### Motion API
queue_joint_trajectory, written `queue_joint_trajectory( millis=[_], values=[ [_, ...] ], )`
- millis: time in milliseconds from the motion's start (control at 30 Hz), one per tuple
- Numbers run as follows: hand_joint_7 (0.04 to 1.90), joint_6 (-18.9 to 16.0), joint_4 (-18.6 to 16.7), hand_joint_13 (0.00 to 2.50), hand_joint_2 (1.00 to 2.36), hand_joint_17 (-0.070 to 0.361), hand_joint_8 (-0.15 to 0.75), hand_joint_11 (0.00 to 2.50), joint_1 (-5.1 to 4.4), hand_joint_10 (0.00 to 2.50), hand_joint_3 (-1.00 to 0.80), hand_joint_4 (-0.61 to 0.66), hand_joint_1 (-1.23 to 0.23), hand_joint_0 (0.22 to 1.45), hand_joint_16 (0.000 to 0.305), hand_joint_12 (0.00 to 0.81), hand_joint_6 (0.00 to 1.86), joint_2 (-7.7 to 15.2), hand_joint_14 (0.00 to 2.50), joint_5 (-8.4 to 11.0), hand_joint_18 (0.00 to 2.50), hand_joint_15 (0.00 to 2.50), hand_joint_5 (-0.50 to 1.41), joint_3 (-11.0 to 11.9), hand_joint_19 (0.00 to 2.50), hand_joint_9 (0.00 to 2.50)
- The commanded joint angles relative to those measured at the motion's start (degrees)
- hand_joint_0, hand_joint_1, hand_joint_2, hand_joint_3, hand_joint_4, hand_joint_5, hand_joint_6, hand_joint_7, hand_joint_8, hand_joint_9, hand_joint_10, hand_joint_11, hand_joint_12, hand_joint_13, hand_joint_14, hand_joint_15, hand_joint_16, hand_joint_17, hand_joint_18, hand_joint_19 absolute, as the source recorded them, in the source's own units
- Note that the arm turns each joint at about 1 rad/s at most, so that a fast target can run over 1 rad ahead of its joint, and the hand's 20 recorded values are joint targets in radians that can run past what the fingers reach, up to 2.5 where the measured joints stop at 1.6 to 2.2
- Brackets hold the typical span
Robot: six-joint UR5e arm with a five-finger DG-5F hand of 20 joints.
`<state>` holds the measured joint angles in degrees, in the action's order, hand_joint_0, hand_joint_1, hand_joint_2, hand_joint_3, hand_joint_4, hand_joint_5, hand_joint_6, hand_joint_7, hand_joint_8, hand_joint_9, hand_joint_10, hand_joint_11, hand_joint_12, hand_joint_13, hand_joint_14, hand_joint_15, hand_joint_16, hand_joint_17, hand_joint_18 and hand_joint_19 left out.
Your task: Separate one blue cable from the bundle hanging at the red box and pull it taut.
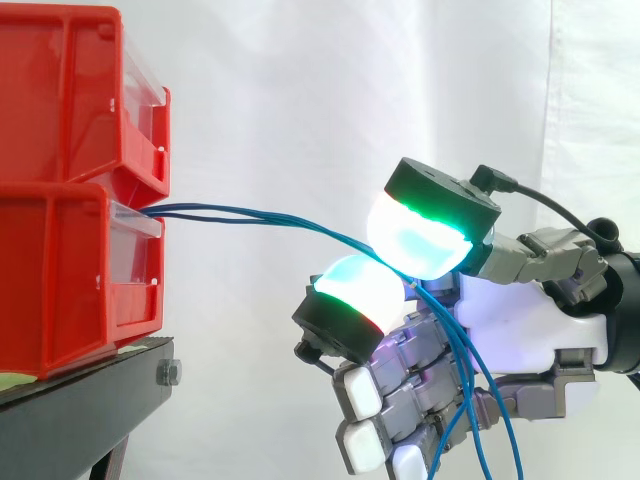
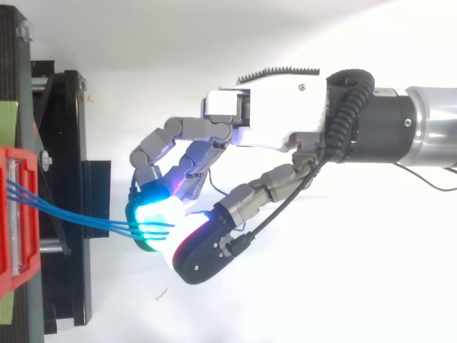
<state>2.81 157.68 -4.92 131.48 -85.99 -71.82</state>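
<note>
The blue cables (image 1: 250, 216) come out at the front of the red bins, in the gap where the upper bin (image 1: 60, 100) sits on the lower bin (image 1: 50, 280). From there they run out to the right as a small group of strands, close together, in a shallow curve with little sag. From above, the blue cables (image 2: 78, 216) fan slightly at the bin and draw together as they reach the hand. I cannot tell any one strand apart from the others at that point; they go in as a bunch.

The hand (image 1: 520, 320) meets them well clear of the bins. Two of its pads (image 1: 425, 235), glowing cyan and green, are pressed toward each other with the strands pinched between them. Past the pinch the cables drop loosely downward across the white palm and run off the bottom of the side view. The other fingers are curled in under the palm, their pads pale and not touching the cables as far as I can see.

In the top view the hand (image 2: 271, 121) reaches in from the right, fingers bent toward the bins. The bins stand on a black stand (image 1: 80, 400), with a white curtain (image 1: 300, 80) behind.
</note>
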Motion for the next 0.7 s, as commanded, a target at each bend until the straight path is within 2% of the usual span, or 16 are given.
queue_joint_trajectory(
  millis=[0,133,267,433,567,667],
  values=[
    [1.29,-0.08,0.00,0.77,1.01,0.094,0.270,0.64,0.00,0.01,-0.34,-0.23,-0.95,0.77,0.042,0.345,0.90,0.00,0.01,0.04,0.85,0.40,-0.18,0.01,0.36,0.83],
    [1.29,-0.08,0.00,0.76,1.00,0.090,0.256,0.62,0.00,0.01,-0.50,-0.28,-0.96,0.82,0.040,0.333,0.91,0.00,0.01,-0.05,0.83,0.38,-0.17,0.01,0.35,0.86],
    [1.27,-0.08,0.00,0.76,1.00,0.089,0.256,0.64,0.00,0.01,-0.50,-0.22,-0.98,0.79,0.040,0.327,0.90,0.00,0.01,-0.05,0.85,0.37,-0.16,0.01,0.31,0.90],
    [1.30,-0.17,0.79,0.76,1.00,0.089,0.255,0.65,0.00,0.01,-0.50,-0.20,-0.99,0.77,0.040,0.327,0.90,0.00,0.01,0.12,0.85,0.37,-0.16,0.01,0.31,0.91],
    [1.45,-0.17,0.97,0.76,1.00,0.088,0.248,0.66,0.00,0.02,-0.50,-0.32,-1.01,0.76,0.039,0.324,0.90,0.00,0.01,0.21,0.84,0.36,-0.14,0.01,0.30,0.96],
    [1.49,-0.17,0.88,0.70,1.00,0.089,0.235,0.67,0.00,0.02,-0.50,-0.38,-1.01,0.76,0.039,0.318,0.90,0.00,0.01,0.21,0.83,0.34,-0.12,0.01,0.29,0.98]
  ],
)
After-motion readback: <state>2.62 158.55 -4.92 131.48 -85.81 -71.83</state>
